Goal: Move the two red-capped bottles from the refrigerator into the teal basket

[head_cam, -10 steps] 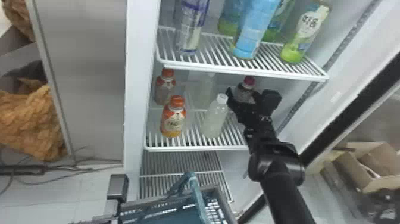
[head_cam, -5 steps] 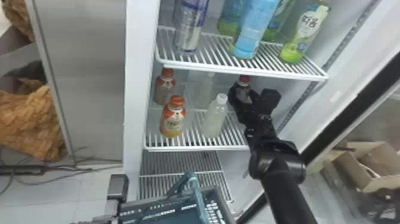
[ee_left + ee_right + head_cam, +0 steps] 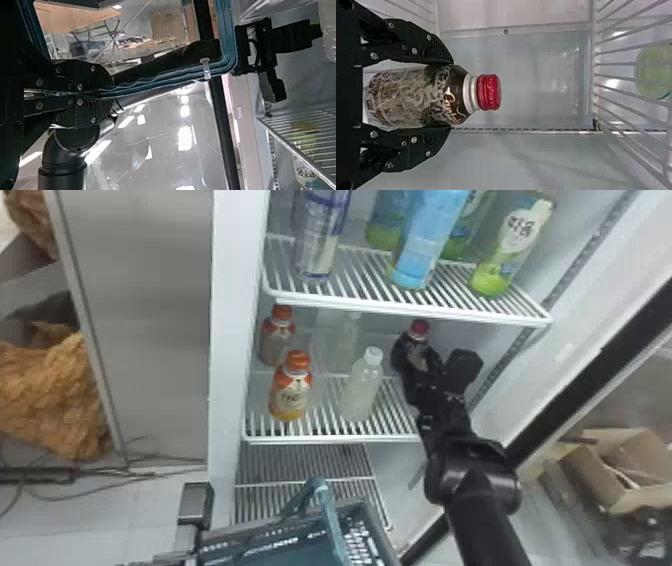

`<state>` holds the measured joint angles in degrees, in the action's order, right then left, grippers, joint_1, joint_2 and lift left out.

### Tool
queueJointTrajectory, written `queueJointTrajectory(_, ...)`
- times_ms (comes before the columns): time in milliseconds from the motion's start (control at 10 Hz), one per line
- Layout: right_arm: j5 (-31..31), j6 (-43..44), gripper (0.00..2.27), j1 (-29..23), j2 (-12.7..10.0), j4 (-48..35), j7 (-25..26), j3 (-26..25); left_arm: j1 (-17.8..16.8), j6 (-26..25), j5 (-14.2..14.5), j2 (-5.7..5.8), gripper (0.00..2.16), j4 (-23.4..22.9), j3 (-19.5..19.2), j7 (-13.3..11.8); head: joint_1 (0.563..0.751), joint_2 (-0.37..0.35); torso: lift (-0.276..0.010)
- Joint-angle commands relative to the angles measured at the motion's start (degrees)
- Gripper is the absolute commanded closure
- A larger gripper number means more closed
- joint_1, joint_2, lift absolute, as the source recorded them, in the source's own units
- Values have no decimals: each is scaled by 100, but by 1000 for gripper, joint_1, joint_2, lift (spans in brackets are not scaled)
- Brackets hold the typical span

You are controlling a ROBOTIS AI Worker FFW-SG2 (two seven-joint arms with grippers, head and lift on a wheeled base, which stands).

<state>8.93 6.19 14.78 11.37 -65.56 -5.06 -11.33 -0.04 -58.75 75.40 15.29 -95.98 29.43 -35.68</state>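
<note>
Your right end effector [image 3: 451, 95] holds one red-capped bottle [image 3: 411, 97] at the right of the wire shelf [image 3: 330, 439]; transfer into the teal basket [image 3: 280, 542] remains. Your left end effector [image 3: 111, 95] grips the basket handle [image 3: 228, 47] (second bottle: location unconfirmed).

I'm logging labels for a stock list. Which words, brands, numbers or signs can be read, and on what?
Red-capped dark bottle at right gripper: gold lettering, partly turned away; no whole word readable.
Front orange-capped bottle: label print too blurred.
Rightmost green-and-white bottle: also blurred.
</note>
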Motion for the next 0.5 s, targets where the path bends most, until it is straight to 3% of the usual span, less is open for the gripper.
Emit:
queueJointTrajectory(0,33,0,633,-282,14,-482,-92,-89,17,26,1,0,1107,0,-7,0,695,-350,-228)
queueJointTrajectory(400,101,-295,631,-1070,14,-1579,-329,-295,17,26,1,0,1107,0,-18,0,695,-350,-228)
